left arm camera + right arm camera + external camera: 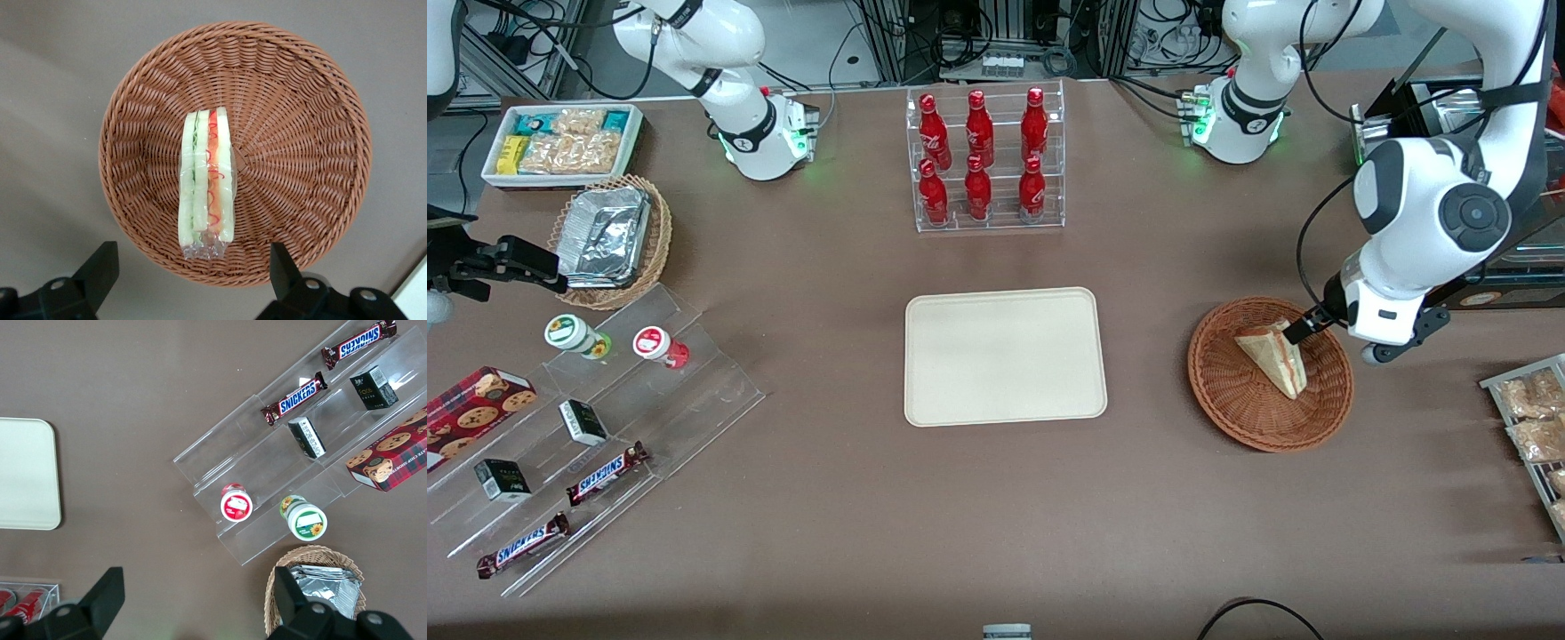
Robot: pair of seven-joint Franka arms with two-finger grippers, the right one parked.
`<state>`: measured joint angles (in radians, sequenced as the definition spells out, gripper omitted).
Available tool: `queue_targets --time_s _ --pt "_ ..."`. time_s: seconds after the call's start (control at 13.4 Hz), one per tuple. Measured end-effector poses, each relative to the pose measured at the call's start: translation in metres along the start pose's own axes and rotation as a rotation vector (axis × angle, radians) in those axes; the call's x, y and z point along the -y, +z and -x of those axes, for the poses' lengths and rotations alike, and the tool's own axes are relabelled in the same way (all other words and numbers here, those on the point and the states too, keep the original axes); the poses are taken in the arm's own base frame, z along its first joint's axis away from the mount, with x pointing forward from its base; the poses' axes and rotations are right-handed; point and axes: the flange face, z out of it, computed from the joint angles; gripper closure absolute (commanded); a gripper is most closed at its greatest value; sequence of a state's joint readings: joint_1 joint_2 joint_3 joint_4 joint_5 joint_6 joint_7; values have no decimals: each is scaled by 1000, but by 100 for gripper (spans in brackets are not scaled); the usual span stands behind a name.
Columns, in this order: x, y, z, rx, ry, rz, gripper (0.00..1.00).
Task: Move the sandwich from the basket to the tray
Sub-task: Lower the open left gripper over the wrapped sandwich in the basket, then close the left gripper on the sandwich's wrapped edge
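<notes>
The sandwich [1272, 360] is a wrapped pale wedge with orange-pink and green layers. It lies in the round reddish-brown wicker basket [1227, 409], toward the working arm's end of the table. In the left wrist view its cut edge faces up [207, 180], inside the basket [300, 133]. My gripper [1303, 327] hangs above the basket's rim, on the side farther from the front camera. It is open [192, 273], and its black fingers [100, 270] stand wide apart with nothing between them. The cream tray [1005, 356] lies flat and bare at mid-table, beside the basket.
A clear rack of red bottles [985, 160] stands farther from the front camera than the tray. A wire rack of snack packets [1534, 427] sits at the working arm's table edge. Toward the parked arm's end are acrylic steps with Snickers bars [596, 418], a tan foil-tray basket [614, 236] and a white bin [560, 142].
</notes>
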<state>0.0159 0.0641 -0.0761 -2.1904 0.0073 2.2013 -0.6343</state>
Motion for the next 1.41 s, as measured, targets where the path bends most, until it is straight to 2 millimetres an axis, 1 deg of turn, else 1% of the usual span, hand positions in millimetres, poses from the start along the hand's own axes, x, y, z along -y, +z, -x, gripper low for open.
queue_targets --time_s 0.37,0.67,1.04,1.41 --pt "-3 22 -4 7 -20 0 0" --pt "-7 44 -7 8 -35 4 0" --pt "-7 71 -2 5 -37 10 0" --pt "-6 89 1 8 -37 10 0"
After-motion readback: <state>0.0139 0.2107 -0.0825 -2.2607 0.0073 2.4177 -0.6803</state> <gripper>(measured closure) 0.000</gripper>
